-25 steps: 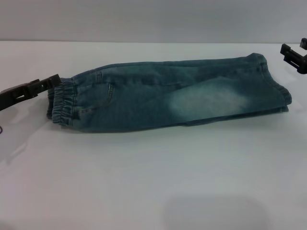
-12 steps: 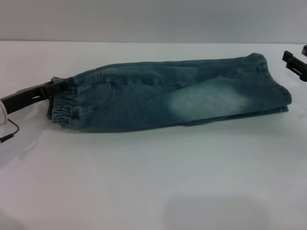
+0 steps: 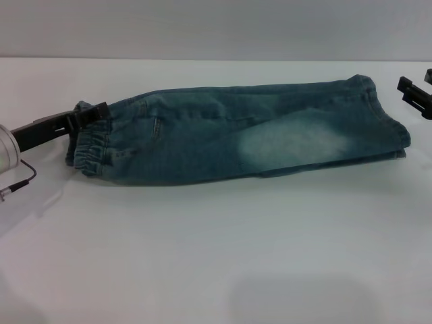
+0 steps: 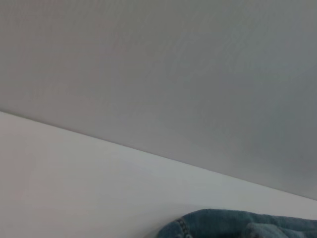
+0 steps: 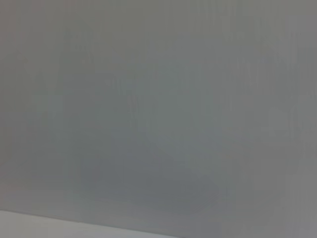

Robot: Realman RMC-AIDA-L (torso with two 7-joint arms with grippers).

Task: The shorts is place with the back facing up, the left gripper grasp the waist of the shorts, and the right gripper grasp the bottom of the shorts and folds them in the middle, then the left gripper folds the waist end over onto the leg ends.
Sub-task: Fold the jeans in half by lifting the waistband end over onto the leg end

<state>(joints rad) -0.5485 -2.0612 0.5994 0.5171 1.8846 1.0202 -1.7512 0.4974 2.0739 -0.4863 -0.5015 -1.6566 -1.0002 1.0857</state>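
The shorts (image 3: 236, 135) lie folded lengthwise on the white table (image 3: 202, 256), pale bleached patch up. The gathered elastic waist (image 3: 91, 145) points left and the leg ends (image 3: 391, 125) point right. My left gripper (image 3: 98, 113) comes in from the left, and its black claw is open and lies over the far corner of the waist. A strip of denim (image 4: 237, 225) shows in the left wrist view. My right gripper (image 3: 417, 84) hangs open at the far right, just beyond the leg ends and apart from them. The right wrist view shows only wall and table.
A grey wall (image 3: 216, 27) closes off the back of the table. A thin cable (image 3: 20, 179) hangs under the left wrist. Bare white surface spreads in front of the shorts.
My left gripper has slid right, from beside the waist to over its far corner. The right gripper has drawn slightly back toward the right edge. The shorts have not moved.
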